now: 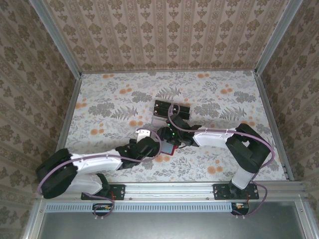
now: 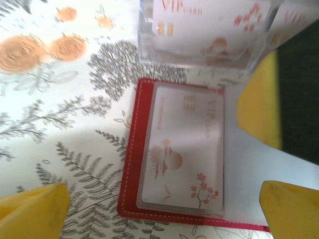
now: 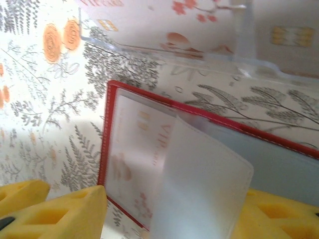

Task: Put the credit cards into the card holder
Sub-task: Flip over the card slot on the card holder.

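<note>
The red card holder (image 2: 130, 164) lies open on the floral table, with one pale credit card (image 2: 182, 149) in its left pocket. More credit cards (image 2: 199, 30) stand in a clear rack just beyond it. My left gripper (image 2: 164, 216) hangs open over the holder's near edge, its yellow fingers (image 2: 35, 211) wide apart and holding nothing. My right gripper (image 3: 174, 221) is open astride the card holder (image 3: 107, 129), and a translucent sleeve (image 3: 204, 184) stands up between its fingers (image 3: 75, 214). Seen from above, both grippers (image 1: 149, 147) (image 1: 167, 135) meet at the card holder (image 1: 169, 148).
The black-based card rack (image 1: 172, 109) sits just behind the grippers. A yellow finger of the right gripper (image 2: 259, 99) shows beside the holder's right half in the left wrist view. Patterned walls enclose the table (image 1: 109, 104) on three sides.
</note>
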Robot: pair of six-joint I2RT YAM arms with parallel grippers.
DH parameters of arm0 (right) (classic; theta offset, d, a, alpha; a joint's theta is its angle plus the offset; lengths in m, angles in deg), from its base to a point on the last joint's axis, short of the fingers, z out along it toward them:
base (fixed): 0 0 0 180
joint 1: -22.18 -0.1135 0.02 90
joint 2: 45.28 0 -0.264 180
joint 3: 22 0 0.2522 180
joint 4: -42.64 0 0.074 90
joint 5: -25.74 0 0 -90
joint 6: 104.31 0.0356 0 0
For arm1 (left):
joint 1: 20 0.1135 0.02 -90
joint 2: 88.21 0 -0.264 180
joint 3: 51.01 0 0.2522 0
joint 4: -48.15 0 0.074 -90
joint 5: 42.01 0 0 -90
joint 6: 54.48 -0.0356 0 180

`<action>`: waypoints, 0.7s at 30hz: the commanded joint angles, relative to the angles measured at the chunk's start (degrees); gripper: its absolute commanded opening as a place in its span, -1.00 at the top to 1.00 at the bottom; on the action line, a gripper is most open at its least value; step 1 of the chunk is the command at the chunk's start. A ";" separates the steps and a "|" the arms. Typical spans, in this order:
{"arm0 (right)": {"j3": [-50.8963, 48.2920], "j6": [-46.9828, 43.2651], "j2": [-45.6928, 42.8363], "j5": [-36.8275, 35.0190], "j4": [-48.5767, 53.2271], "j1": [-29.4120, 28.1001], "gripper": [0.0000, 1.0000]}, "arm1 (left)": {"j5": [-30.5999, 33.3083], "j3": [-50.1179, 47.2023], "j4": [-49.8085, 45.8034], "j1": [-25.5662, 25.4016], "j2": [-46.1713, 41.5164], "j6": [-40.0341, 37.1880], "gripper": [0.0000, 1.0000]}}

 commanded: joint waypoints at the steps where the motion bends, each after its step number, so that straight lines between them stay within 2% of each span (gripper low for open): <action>1: 3.42 -0.07 2.07 1.67 0.60 -0.53 -0.26 | 3.83 -1.54 -5.10 0.69 -6.22 1.65 -1.00; 8: 11.56 -1.84 8.46 2.54 4.12 -2.01 -0.26 | 5.09 -3.35 -10.38 3.01 -16.82 2.62 -1.00; 16: 19.74 -4.53 16.31 3.20 8.67 -3.95 -0.26 | 4.60 -4.85 -13.14 4.86 -21.48 3.10 -1.00; 21: 20.42 -7.63 17.45 3.46 11.41 -5.10 -0.25 | 4.43 -5.16 -14.02 5.04 -22.85 3.14 -1.00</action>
